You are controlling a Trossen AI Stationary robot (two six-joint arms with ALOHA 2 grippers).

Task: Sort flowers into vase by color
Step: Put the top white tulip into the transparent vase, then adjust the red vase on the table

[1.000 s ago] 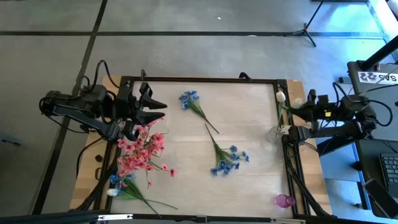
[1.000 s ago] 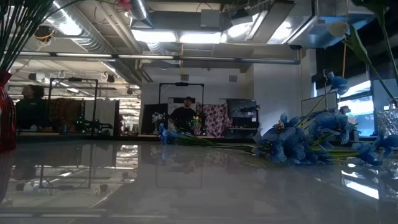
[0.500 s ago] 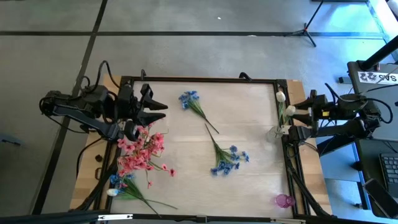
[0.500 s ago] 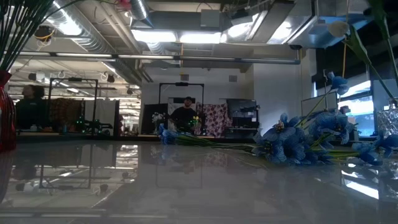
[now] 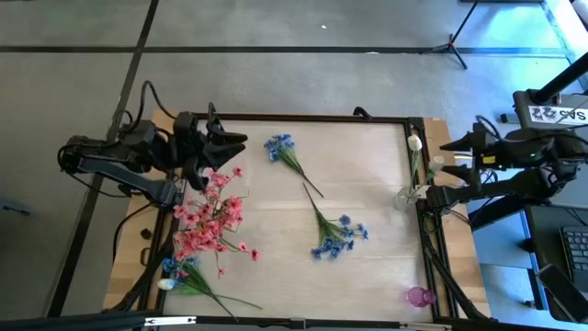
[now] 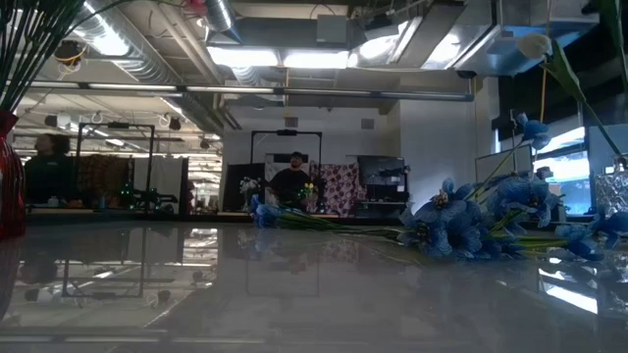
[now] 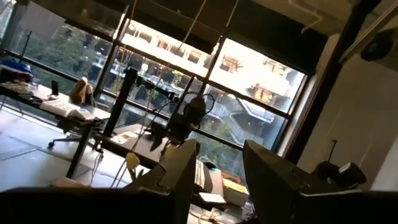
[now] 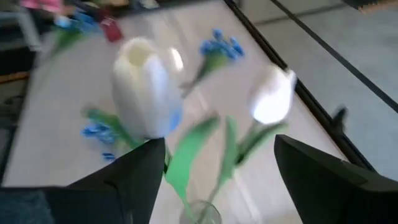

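Right gripper [image 5: 439,175] sitting at right edge of high view, fingers spread wide, gripping nothing. White tulip-like buds on green stems [image 8: 147,93] standing in small clear glass vase [image 5: 405,196] at table's right rim, just beside those fingers. Left gripper [image 5: 227,150] hovering upper left of frame above pink bloom cluster [image 5: 211,219]; fingers partly apart, holding nothing visible. Two blue bloom sprigs lying mid-table: one upper centre [image 5: 286,154], one lower centre [image 5: 336,233].
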